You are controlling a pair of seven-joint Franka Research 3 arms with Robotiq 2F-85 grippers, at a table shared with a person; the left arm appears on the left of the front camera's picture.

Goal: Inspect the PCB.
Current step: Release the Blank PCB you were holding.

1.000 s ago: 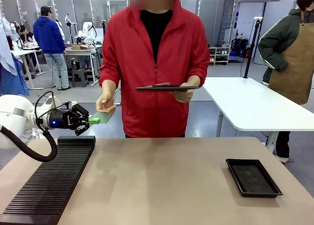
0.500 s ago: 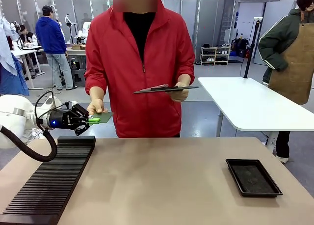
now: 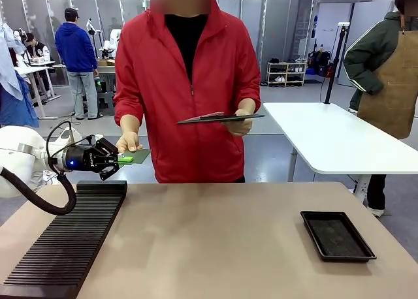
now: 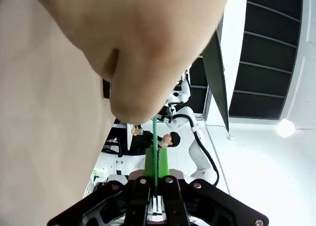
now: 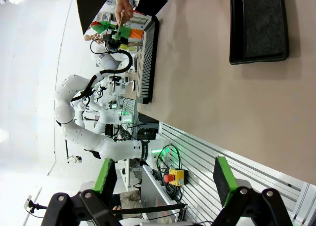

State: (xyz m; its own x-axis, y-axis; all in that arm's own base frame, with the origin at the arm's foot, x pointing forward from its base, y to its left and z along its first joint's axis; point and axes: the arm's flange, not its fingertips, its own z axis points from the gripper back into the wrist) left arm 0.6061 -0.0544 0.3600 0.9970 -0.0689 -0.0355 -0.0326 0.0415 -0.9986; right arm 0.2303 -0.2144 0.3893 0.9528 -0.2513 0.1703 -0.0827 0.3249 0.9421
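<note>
Roughly level, the thin pale-green PCB [image 3: 138,156] juts lengthwise from the left gripper [image 3: 121,159] clamping it, apparently touching the person's hand [image 3: 128,142]; the right gripper [image 5: 164,181] stands spread.

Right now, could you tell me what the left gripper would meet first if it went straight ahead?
Probably the person's hand, holding the PCB just ahead of the left gripper, which is shut on it; depth is uncertain.

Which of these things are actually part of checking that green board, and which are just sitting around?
In the job: thin pale-green dotted circuit board; left claw, shut on its bright edge; person's hand on the board.
Lying about: shallow black rectangular tray; long black ribbed rack; dark flat panel that the person holds, use unclear.
</note>
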